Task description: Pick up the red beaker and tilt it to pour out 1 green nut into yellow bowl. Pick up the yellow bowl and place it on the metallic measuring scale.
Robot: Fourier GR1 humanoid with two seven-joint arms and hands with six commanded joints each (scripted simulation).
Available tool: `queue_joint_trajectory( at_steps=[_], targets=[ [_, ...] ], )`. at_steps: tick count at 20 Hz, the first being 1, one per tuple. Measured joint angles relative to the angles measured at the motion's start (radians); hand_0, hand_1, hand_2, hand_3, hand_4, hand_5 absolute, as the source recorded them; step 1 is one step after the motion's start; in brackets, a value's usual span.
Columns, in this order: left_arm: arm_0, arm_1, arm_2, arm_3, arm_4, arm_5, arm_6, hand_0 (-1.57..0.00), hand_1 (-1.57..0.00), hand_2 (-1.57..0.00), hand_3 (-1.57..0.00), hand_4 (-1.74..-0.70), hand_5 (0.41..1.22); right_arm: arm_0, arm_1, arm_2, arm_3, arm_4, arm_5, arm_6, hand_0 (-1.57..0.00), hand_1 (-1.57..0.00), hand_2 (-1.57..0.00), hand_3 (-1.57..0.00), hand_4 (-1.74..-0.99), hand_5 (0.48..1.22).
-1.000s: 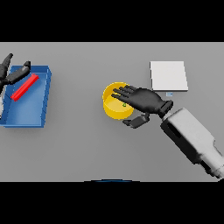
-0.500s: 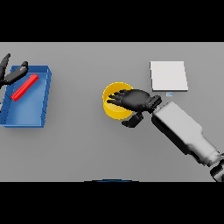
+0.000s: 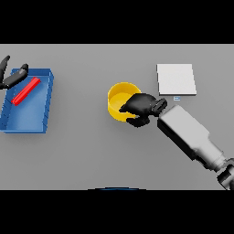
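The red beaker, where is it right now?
In the head view, the red beaker lies on its side in the blue rectangular tray at the table's left, beside the left hand, far from the round yellow bowl.

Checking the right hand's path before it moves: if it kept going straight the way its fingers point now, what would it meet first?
The right hand points toward the view's left, its fingers curled at the rim of the yellow bowl. So the bowl comes first; it already appears in contact, though depth is hard to judge from above.
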Motion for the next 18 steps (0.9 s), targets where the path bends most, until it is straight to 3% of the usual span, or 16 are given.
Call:
queue_joint_trajectory(
  at_steps=[2,3,5,6,11,12,17,18],
  targets=[
    [-0.016,0.004,0.004,0.014,0.000,-0.005,0.006,0.00,0.00,0.00,0.00,-0.79,0.707,0.003,0.000,0.004,-0.014,-0.007,0.015,-0.003,-1.11,-1.09,-1.07,-0.88,-1.578,1.113],
    [-0.010,-0.006,-0.004,0.017,-0.006,0.000,-0.005,0.00,0.00,0.00,0.00,-0.79,0.709,-0.004,-0.006,0.005,-0.014,-0.011,0.025,-0.021,-1.21,-1.19,-1.13,-0.97,-1.611,1.135],
    [-0.026,-0.007,-0.008,0.023,-0.011,-0.001,0.008,0.00,0.00,0.00,0.00,-0.78,0.711,0.000,-0.005,0.007,-0.030,-0.020,0.041,0.010,-1.34,-1.33,-1.25,-1.07,-1.658,1.166],
    [-0.017,-0.010,-0.011,0.021,-0.014,0.002,-0.004,0.00,0.00,0.00,0.00,-0.78,0.710,-0.001,-0.014,0.005,-0.030,-0.029,0.054,-0.005,-1.38,-1.38,-1.29,-1.11,-1.674,1.177],
    [-0.029,-0.006,-0.004,0.030,-0.006,-0.006,-0.002,0.00,0.00,0.00,0.00,-0.78,0.703,-0.004,-0.022,0.002,-0.059,-0.042,0.071,0.025,-1.51,-1.51,-1.39,-1.20,-1.719,1.207],
    [-0.030,-0.001,-0.001,0.032,-0.006,-0.008,0.008,0.00,0.00,0.00,0.00,-0.78,0.704,-0.002,-0.038,-0.001,-0.070,-0.045,0.072,0.013,-1.52,-1.52,-1.41,-1.18,-1.724,1.209],
    [-0.023,0.004,-0.009,0.016,-0.012,-0.010,-0.001,0.00,0.00,0.00,0.00,-0.78,0.702,-0.029,-0.088,-0.049,-0.148,-0.091,0.142,0.056,-1.55,-1.55,-1.49,-1.15,-1.735,1.217],
    [-0.023,0.004,-0.005,0.014,-0.007,-0.010,0.002,0.00,0.00,0.00,0.00,-0.78,0.702,-0.027,-0.101,-0.054,-0.162,-0.093,0.151,0.069,-1.56,-1.56,-1.45,-1.20,-1.736,1.218]
  ],
)
